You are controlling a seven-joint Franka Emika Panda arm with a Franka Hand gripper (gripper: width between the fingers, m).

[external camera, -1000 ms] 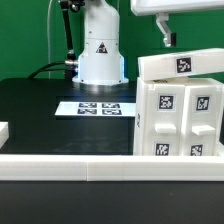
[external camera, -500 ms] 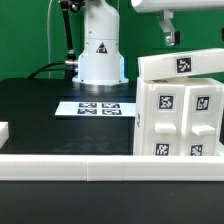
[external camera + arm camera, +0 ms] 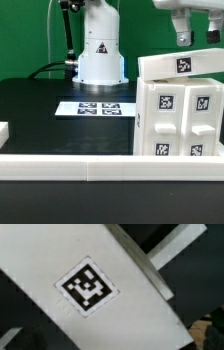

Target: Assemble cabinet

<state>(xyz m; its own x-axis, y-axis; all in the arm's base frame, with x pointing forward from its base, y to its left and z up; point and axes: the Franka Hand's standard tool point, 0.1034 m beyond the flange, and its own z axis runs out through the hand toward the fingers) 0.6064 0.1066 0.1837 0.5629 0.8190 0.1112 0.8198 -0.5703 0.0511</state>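
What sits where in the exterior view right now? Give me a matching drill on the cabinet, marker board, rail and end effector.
Things:
1. cabinet
2. marker board
3. rail
4. end effector

Places:
A. along the near edge of the table
B. in the air above the cabinet
C. standing on the table at the exterior view's right
D. lying flat on the table in front of the robot base

Pairs: 1-C, 2-D, 3-A, 4-B
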